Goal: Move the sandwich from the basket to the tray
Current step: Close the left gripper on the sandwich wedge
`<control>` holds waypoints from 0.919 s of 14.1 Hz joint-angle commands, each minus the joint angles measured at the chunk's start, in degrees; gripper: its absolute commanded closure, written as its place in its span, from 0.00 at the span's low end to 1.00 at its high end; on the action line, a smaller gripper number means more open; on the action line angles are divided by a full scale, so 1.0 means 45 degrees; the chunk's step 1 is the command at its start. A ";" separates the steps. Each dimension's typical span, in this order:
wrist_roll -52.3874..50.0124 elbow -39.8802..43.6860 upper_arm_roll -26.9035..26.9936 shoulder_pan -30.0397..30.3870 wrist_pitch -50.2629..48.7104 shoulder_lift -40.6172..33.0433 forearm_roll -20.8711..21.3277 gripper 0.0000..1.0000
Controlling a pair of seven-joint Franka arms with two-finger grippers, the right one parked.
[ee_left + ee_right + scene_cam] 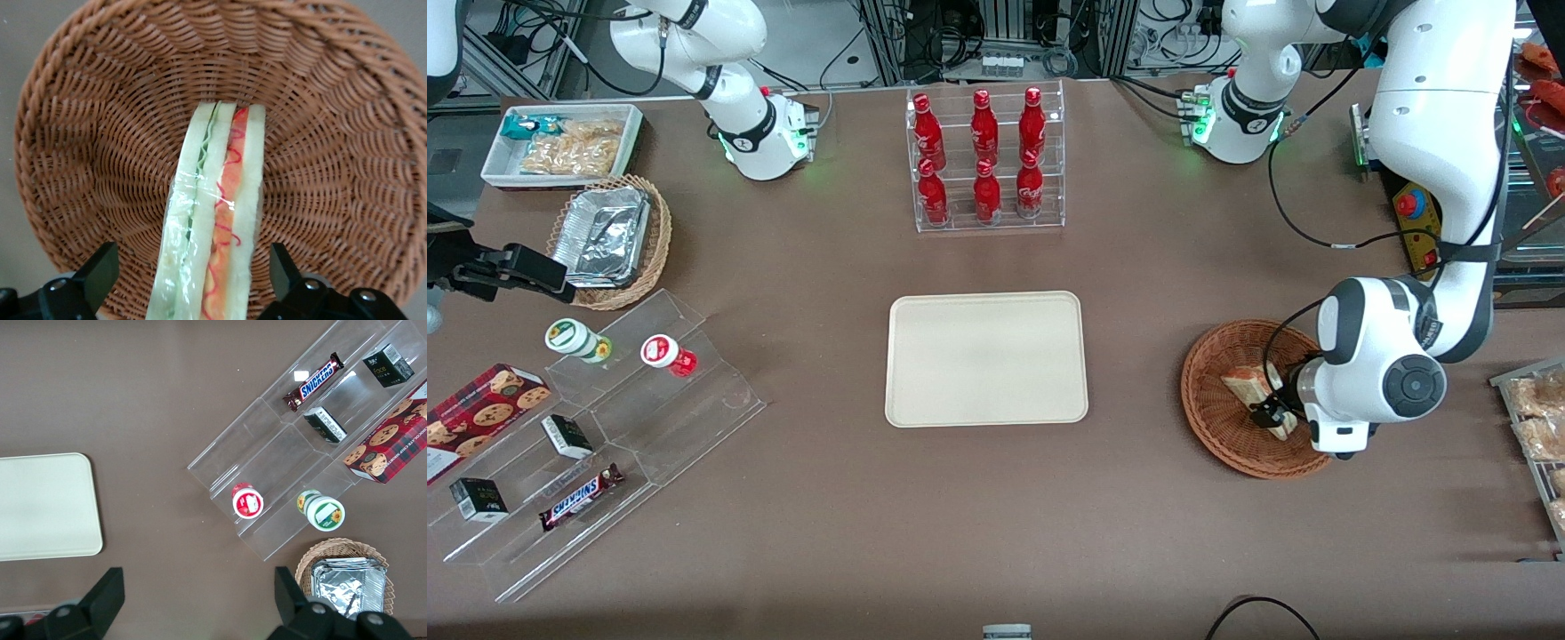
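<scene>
The sandwich (1247,386) lies in the reddish-brown wicker basket (1202,391) toward the working arm's end of the table. Seen from the left wrist, the sandwich (213,213) shows its cut edge, with green and red filling under clear wrap, on the basket's woven floor (100,140). My gripper (1276,414) hangs low over the basket. It is open (193,267), one finger on each side of the sandwich with a gap to each. The cream tray (985,358) sits bare at the table's middle, apart from the basket, and also shows in the right wrist view (40,507).
A clear rack of red bottles (987,160) stands farther from the front camera than the tray. Toward the parked arm's end are a tan basket of foil containers (609,240), a white bin of snacks (560,142) and a stepped acrylic shelf (605,427). A snack rack (1534,418) lies beside the basket.
</scene>
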 commanded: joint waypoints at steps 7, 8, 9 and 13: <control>-0.0200 -0.0914 -0.0063 -0.0050 0.1047 -0.0406 0.0038 0.74; -0.0199 -0.0642 -0.0102 -0.0070 0.0931 -0.0542 0.0018 0.74; -0.0219 -0.0350 -0.0160 -0.0167 0.0659 -0.0698 -0.0001 0.74; -0.0258 0.2263 -0.0317 -0.1958 -0.2538 -0.0681 -0.0021 0.74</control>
